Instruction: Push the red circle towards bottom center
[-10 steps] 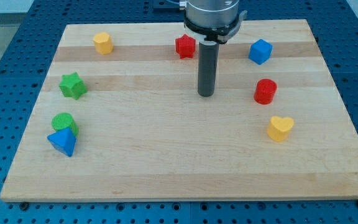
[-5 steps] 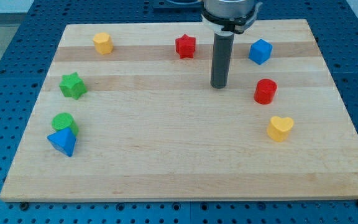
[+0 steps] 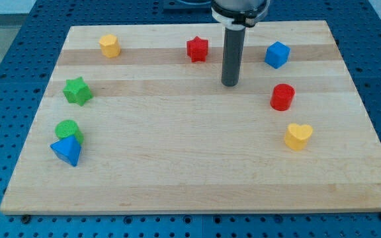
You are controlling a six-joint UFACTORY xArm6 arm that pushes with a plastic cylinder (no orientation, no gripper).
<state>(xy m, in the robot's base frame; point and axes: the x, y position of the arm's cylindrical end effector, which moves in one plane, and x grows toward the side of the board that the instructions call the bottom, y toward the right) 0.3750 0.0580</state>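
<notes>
The red circle (image 3: 282, 96) is a short red cylinder at the view's right, on the wooden board (image 3: 190, 172). My tip (image 3: 229, 84) is on the board to the view's left of the red circle and slightly higher in the view, with a clear gap between them. The dark rod rises from the tip to the view's top centre. The tip touches no block.
A red star (image 3: 197, 49) lies to the upper left of the tip. A blue cube (image 3: 277, 54) sits above the red circle, a yellow heart (image 3: 298, 136) below it. At the view's left are a yellow hexagon (image 3: 110, 45), green star (image 3: 77, 90), green circle (image 3: 67, 130) and blue triangle (image 3: 67, 151).
My tip has moved toward the view's top and right, from below the red star toward the red circle's upper left. No block has moved.
</notes>
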